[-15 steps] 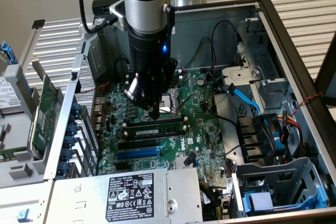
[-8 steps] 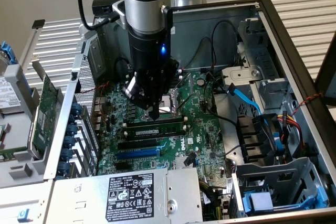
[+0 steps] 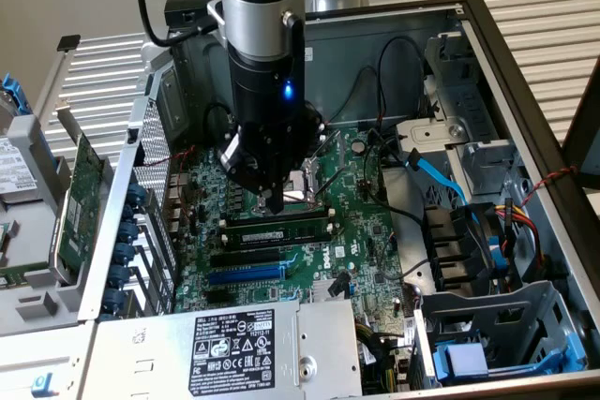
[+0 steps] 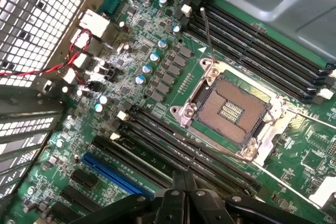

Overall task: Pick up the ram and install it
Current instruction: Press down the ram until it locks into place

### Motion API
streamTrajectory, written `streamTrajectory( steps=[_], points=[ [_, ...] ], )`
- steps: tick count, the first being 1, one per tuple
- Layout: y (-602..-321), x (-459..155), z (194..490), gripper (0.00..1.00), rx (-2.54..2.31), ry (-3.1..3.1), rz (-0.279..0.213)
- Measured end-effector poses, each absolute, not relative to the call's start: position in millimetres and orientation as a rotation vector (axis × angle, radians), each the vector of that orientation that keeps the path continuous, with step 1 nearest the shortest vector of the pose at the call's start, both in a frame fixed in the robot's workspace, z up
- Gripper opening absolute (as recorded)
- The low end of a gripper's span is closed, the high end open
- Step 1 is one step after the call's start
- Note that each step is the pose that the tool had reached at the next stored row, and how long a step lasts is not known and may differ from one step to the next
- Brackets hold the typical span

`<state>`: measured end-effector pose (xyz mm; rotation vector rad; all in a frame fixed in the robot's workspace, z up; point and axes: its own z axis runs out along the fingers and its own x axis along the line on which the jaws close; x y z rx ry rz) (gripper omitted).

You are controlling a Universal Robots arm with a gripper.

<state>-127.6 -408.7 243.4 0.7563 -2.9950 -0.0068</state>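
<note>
The ram (image 3: 281,229) is a long, thin green stick with black chips. It stands on edge in a memory slot on the motherboard (image 3: 370,231), in front of the CPU socket (image 3: 307,186). My gripper (image 3: 274,201) hangs directly over the stick's middle, its fingers shut into one narrow tip with nothing between them. I cannot tell whether the tip touches the stick's top edge. In the wrist view the shut fingertips (image 4: 184,181) point down at the black memory slots (image 4: 173,142) beside the open CPU socket (image 4: 231,109).
A larger green expansion card (image 3: 82,185) leans outside the case at the exterior view's left. The power supply (image 3: 234,344) sits in front, and a drive cage (image 3: 497,325) and cables (image 3: 436,175) are at the right. A blue slot (image 3: 244,274) lies in front of the ram.
</note>
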Motion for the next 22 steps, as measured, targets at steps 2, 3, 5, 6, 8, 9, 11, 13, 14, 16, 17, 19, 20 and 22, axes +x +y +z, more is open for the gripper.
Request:
streamTrajectory(
  steps=[2, 3, 5, 6, 8, 9, 11, 13, 14, 16, 17, 19, 20, 22],
  points=[
    [-408.7, -127.6, 243.4, 0.11, 0.718, -3.005, -0.007],
    [-408.7, -127.6, 243.3, 0.11, 0.701, -3.009, -0.007],
    [-408.7, -127.5, 243.3, 0.11, 0.670, -3.017, -0.005],
    [-408.7, -127.6, 243.3, 0.11, 0.657, -3.020, -0.002],
    [-408.7, -127.6, 243.4, 0.11, 0.634, -3.026, 0.011],
    [-408.7, -127.6, 243.4, 0.11, 0.621, -3.029, 0.018],
    [-408.7, -127.6, 243.4, 0.11, 0.596, -3.033, 0.032],
    [-408.7, -127.6, 243.4, 0.11, 0.572, -3.036, 0.048],
    [-408.7, -127.6, 243.4, 0.11, 0.561, -3.039, 0.055],
    [-408.7, -127.6, 243.4, 0.11, 0.538, -3.045, 0.067],
    [-408.7, -127.6, 243.4, 0.11, 0.526, -3.048, 0.072],
    [-408.7, -127.6, 243.4, 0.11, 0.502, -3.056, 0.080],
    [-408.7, -127.6, 243.4, 0.11, 0.490, -3.060, 0.083],
    [-408.7, -127.6, 243.3, 0.11, 0.465, -3.071, 0.087]
  ],
)
